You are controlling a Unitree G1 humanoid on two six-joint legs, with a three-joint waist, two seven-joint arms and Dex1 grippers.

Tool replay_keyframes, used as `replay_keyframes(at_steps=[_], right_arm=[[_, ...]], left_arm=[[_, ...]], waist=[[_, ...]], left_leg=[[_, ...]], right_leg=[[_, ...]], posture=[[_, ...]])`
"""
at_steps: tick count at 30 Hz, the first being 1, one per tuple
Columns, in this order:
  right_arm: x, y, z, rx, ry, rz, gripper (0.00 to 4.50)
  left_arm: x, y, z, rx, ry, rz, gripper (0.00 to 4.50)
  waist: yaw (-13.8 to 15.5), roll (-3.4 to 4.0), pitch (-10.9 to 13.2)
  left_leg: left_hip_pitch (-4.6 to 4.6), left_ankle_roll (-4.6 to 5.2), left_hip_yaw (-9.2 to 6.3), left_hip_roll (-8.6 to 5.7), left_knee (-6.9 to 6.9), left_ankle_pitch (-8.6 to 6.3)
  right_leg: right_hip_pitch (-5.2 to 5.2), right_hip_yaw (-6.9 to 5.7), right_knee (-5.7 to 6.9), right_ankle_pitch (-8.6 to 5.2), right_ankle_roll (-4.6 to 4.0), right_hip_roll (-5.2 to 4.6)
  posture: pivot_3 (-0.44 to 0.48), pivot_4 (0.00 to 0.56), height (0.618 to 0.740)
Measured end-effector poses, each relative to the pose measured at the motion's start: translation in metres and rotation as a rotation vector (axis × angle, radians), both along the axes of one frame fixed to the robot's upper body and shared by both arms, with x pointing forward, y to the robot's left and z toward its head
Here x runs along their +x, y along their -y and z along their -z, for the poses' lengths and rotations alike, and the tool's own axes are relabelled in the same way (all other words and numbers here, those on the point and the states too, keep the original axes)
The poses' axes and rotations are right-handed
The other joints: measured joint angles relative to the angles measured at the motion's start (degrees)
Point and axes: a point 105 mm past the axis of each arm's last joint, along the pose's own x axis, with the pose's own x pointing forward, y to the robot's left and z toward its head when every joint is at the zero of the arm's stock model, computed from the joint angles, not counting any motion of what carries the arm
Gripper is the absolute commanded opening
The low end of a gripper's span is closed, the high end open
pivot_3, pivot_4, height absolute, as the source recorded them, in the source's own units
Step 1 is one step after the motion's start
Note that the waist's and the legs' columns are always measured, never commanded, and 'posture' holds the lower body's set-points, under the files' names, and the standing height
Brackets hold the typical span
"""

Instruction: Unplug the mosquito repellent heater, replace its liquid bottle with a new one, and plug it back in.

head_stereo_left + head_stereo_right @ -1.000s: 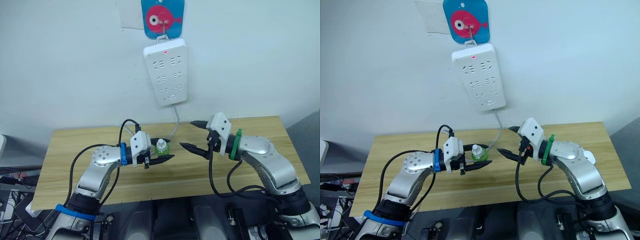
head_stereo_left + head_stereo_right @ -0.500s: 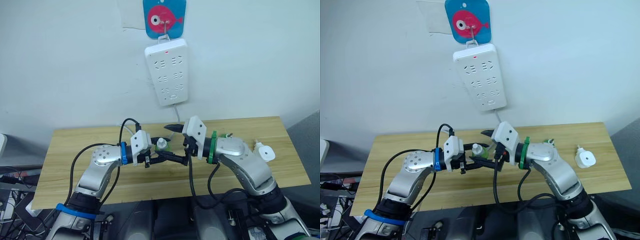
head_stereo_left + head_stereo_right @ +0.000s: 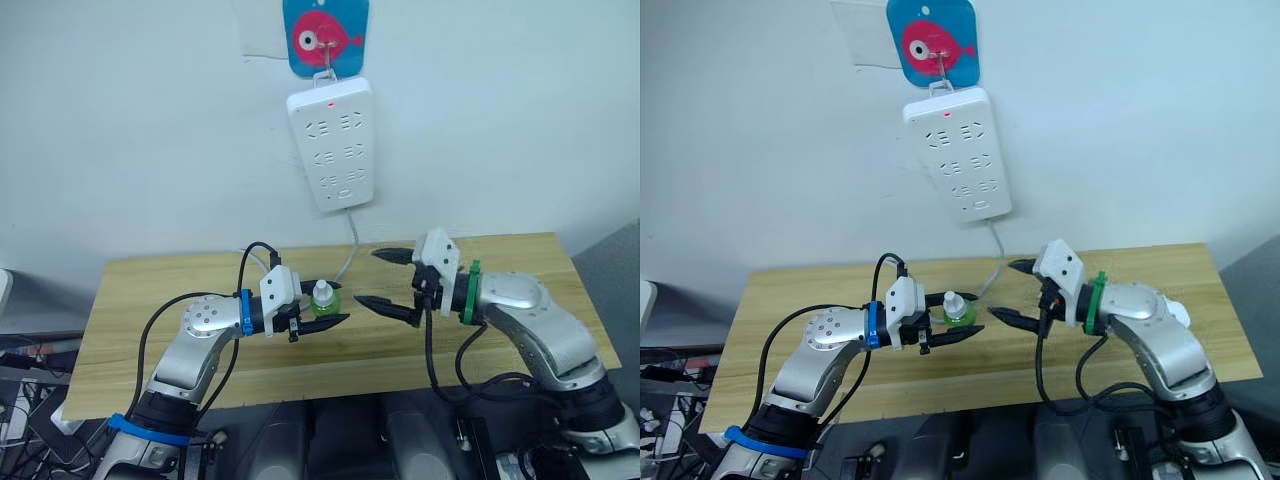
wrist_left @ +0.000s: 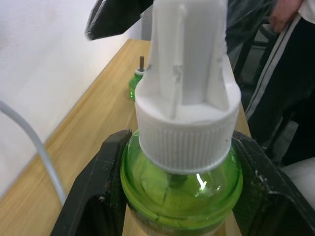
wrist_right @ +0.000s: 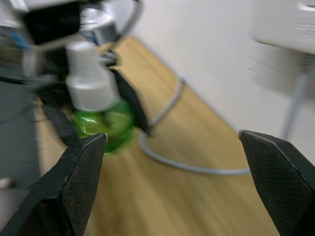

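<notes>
My left gripper (image 3: 337,301) is shut on a green liquid bottle (image 3: 322,298) with a white ribbed cap and holds it upright well above the wooden table (image 3: 180,290). In the left wrist view its fingers (image 4: 96,196) clamp the green body (image 4: 182,184). My right gripper (image 3: 365,277) hangs open a short way to the right of the bottle, its fingertips pointing at it, with nothing between them. A second green bottle (image 4: 137,82) with a bare wick stands on the table behind. A white edge of the mosquito repellent heater (image 3: 1181,312) peeks out past my right forearm.
A white power strip (image 3: 332,140) with a lit red lamp hangs on the wall under a blue fish hook (image 3: 326,35). Its grey cable (image 3: 351,248) drops onto the table behind the bottle. A person (image 4: 290,54) stands beyond the table's far end.
Half a second ago my right gripper was already a short way to the right of the held bottle. It has since edged toward the bottle, still open, and its forearm still covers the heater. The left gripper kept its hold.
</notes>
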Motion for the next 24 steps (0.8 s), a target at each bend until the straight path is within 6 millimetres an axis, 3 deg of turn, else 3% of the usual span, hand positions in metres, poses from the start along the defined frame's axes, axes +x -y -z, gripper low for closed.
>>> replay_keyframes(at_steps=[14,17,24], right_arm=[[-0.019,-0.050,-0.015,0.159,-0.089,-0.116,4.49],[-0.020,-0.053,-0.013,0.156,-0.092,-0.125,3.68],[-0.015,-0.057,-0.014,0.122,-0.012,-0.141,1.06]], left_arm=[[-0.001,0.000,-0.001,0.007,0.004,0.009,2.26],[-0.001,0.001,-0.002,0.007,0.008,0.013,2.26],[-0.003,0.002,-0.004,0.007,0.010,0.015,2.26]], waist=[[0.2,-0.04,-0.1],[0.2,-0.04,-0.1],[0.2,-0.04,-0.1]], left_leg=[[0.00,-0.10,0.00,-0.07,0.01,0.05],[0.00,-0.08,0.00,-0.06,0.00,0.05],[0.00,-0.09,0.00,-0.06,0.01,0.05]], right_leg=[[0.00,0.00,-0.02,0.00,0.00,-0.03],[0.00,0.00,-0.01,0.00,0.00,-0.03],[-0.01,-0.01,-0.01,0.00,0.00,-0.02]], posture=[[-0.074,0.266,0.740],[-0.071,0.271,0.740],[-0.071,0.269,0.740]])
